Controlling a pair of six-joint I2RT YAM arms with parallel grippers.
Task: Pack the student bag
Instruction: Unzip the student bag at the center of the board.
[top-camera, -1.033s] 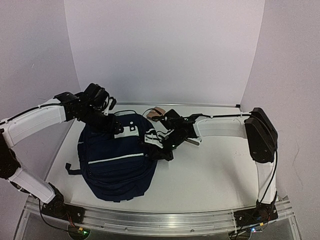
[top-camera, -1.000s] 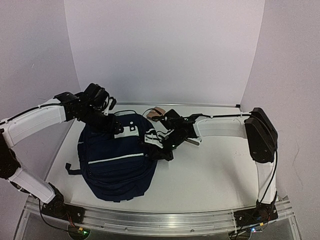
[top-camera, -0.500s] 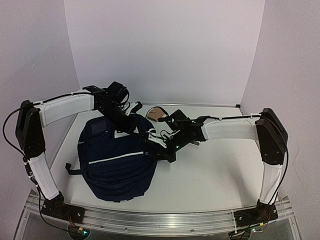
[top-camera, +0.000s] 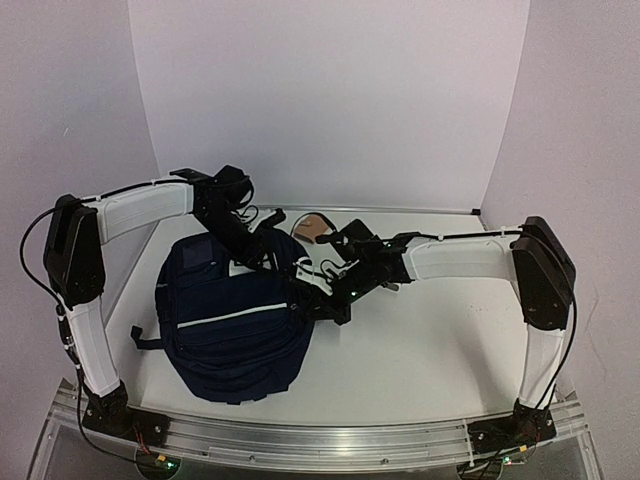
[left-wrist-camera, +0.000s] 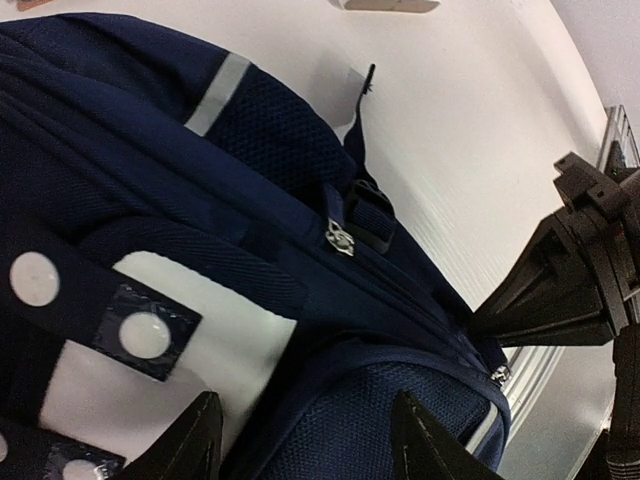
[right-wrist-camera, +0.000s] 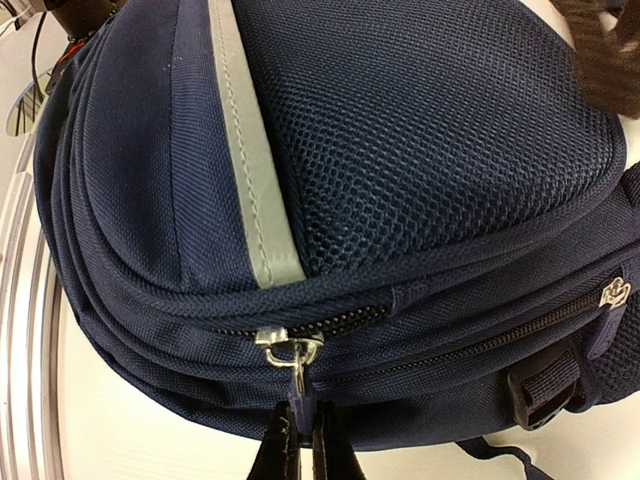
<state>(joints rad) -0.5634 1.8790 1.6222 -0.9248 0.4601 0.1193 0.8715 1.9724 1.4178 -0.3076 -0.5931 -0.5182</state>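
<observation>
Lying flat on the table (top-camera: 430, 340), the student bag (top-camera: 235, 320) sits between the two tools, its top end under the left gripper (top-camera: 257, 246) and its side seam against the right gripper (top-camera: 328, 297).

Left gripper (left-wrist-camera: 305, 425): jaws stand apart, roughly half spread. Both fingers (left-wrist-camera: 205, 440) straddle the bag's upper edge, with the white patch (left-wrist-camera: 200, 370) directly beneath and slightly to one side of the gap. Nothing is clamped between them. Contact with the fabric cannot be confirmed from the wrist view.

Right gripper (right-wrist-camera: 300, 445): jaws are fully pinched together. Between the tips sits the zipper pull (right-wrist-camera: 299, 388), which runs straight up from the tips to its metal slider (right-wrist-camera: 288, 345). The slider rests on the zip track immediately ahead of the tool. Beyond it the grey stripe (right-wrist-camera: 250, 180) climbs away over the mesh panel (right-wrist-camera: 430, 130). To the right of the tips, lower on the bag, a black strap buckle (right-wrist-camera: 540, 385) is visible.

Further item noted: a small tan object (top-camera: 318, 227) lies on the table past both grippers, clear of the bag; its nature is indistinct.
</observation>
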